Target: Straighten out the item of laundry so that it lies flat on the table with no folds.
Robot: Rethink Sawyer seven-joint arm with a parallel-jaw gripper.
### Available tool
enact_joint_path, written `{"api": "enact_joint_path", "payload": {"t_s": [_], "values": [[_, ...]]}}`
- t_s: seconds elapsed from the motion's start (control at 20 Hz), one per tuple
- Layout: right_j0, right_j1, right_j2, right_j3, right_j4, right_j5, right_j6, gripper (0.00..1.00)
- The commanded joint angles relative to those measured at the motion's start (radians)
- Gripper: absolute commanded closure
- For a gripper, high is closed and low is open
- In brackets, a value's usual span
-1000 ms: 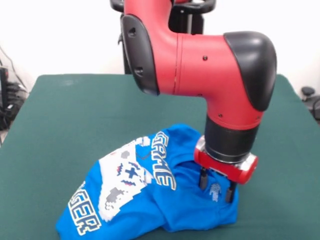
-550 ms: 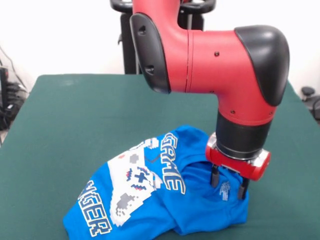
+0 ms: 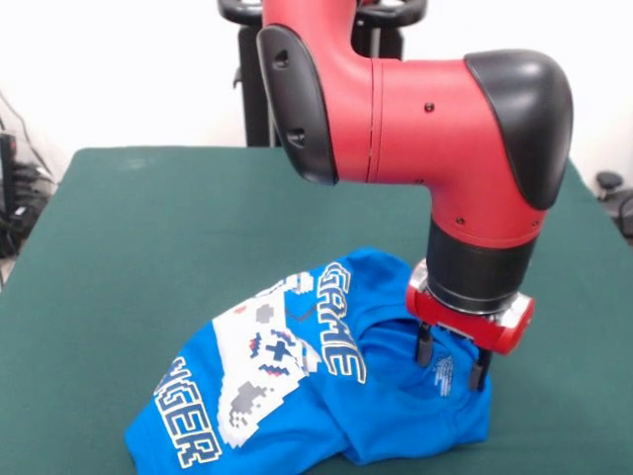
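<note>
From the front view, the only one we have for this moment, we see the blue T-shirt (image 3: 316, 381) lying crumpled on the green table (image 3: 148, 228), toward the near edge and a little right of centre. Its printed front is turned up and skewed, with the lettering running diagonally and thick folds bunched along the right side. The end effector (image 3: 450, 364) stands over that right part, by the inside neck label. Its two dark fingers (image 3: 422, 344) are apart, tips at or just above the cloth; we see no fabric pinched between them.

We judge the step in hand to be dragging the shirt to the right with open fingers. To straighten it, we would next close on one layer only, lift just enough to free the folds, and draw outward, away from the bunched mass, keeping the shirt from sliding whole across the felt.
</note>
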Motion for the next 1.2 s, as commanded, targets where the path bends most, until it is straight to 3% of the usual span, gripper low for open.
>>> {"api": "enact_joint_path", "payload": {"t_s": [0.05, 0.35, 1.2], "values": [[0.012, -0.005, 0.118, 0.130, -0.012, 0.088, -0.098, 0.00], [0.029, 0.002, 0.132, 0.102, 0.019, 0.116, -0.058, 0.00], [0.099, 0.033, 0.035, -0.072, -0.017, 0.252, 0.024, 0.00]]}}
